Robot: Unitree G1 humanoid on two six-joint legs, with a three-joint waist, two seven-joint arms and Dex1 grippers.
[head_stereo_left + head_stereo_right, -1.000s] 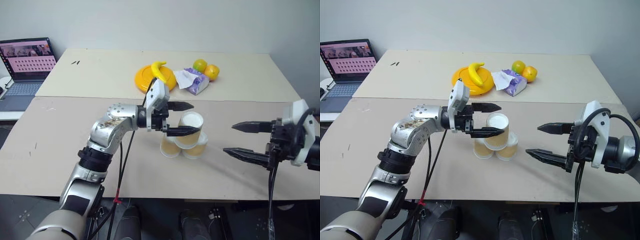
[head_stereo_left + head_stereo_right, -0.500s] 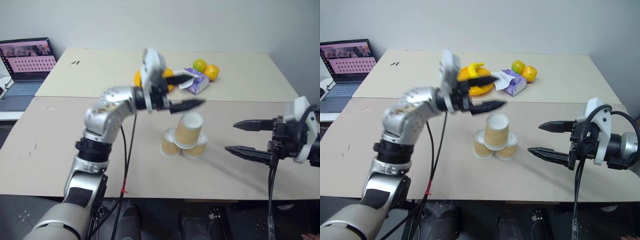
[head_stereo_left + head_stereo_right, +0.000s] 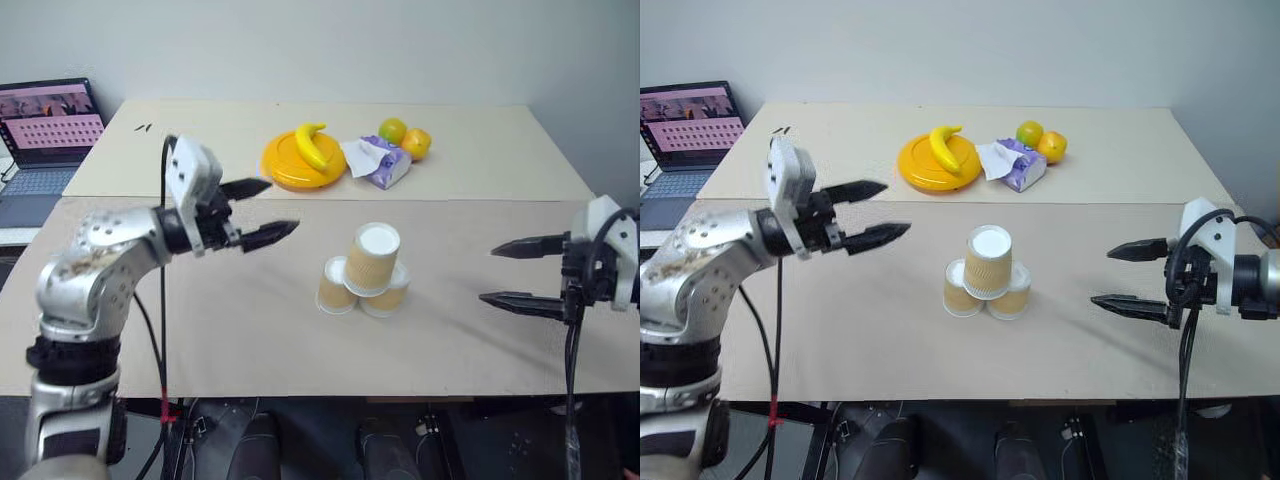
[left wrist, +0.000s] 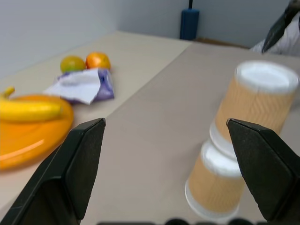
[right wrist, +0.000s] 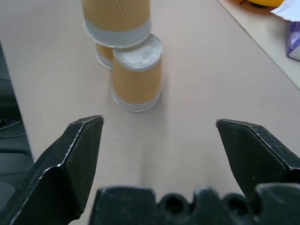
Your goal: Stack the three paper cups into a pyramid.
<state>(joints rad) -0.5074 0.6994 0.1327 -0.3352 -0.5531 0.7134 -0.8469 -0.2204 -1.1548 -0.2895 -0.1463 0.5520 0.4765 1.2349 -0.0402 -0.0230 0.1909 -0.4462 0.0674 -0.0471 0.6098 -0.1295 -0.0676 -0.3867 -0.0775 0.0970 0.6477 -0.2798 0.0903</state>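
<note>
The three paper cups (image 3: 365,272) look light and crushable; pinch the ribbed sides gently. Left gripper (image 3: 258,210) at nine o'clock and right gripper (image 3: 510,274) at three both stand apart, empty.

text: none legible | laptop screen (image 3: 52,113): rows too small to read

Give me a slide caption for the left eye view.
Three tan ribbed paper cups stand stacked as a pyramid between the open left gripper and open right gripper.
</note>
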